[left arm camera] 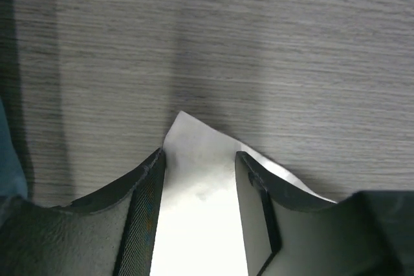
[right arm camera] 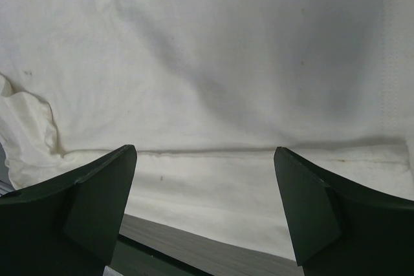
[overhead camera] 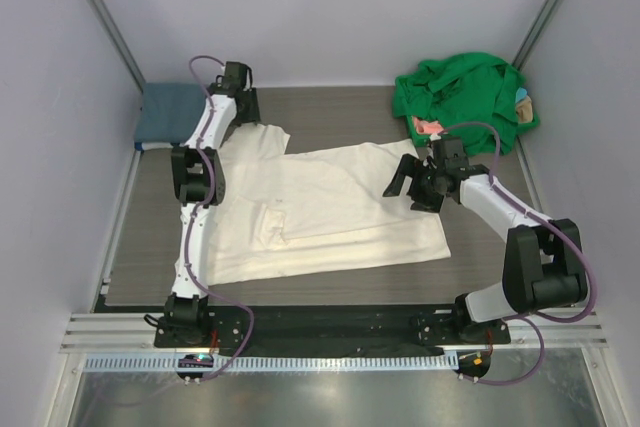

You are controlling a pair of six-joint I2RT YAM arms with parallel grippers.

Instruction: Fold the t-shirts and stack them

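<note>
The large cream-white t-shirt [overhead camera: 330,207] lies spread flat in the middle of the table. My left gripper [overhead camera: 245,112] is at its back-left corner. In the left wrist view its jaws [left arm camera: 199,153] stand partly open astride the cream cloth [left arm camera: 194,211], whose corner pokes out past the tips. My right gripper [overhead camera: 405,195] is open and empty just above the shirt's right edge, with cream cloth [right arm camera: 207,63] beyond the jaws [right arm camera: 205,150]. A slate-blue t-shirt [overhead camera: 168,112] lies folded at the back left. A bright green t-shirt [overhead camera: 460,97] is heaped at the back right, with pink [overhead camera: 428,127] and turquoise [overhead camera: 522,107] cloth showing at its edges.
Grey walls close in the table at the back and both sides. A metal rail [overhead camera: 330,332] runs along the near edge by the arm bases. Bare wood-grain table [overhead camera: 340,112] shows behind the cream shirt and along its front.
</note>
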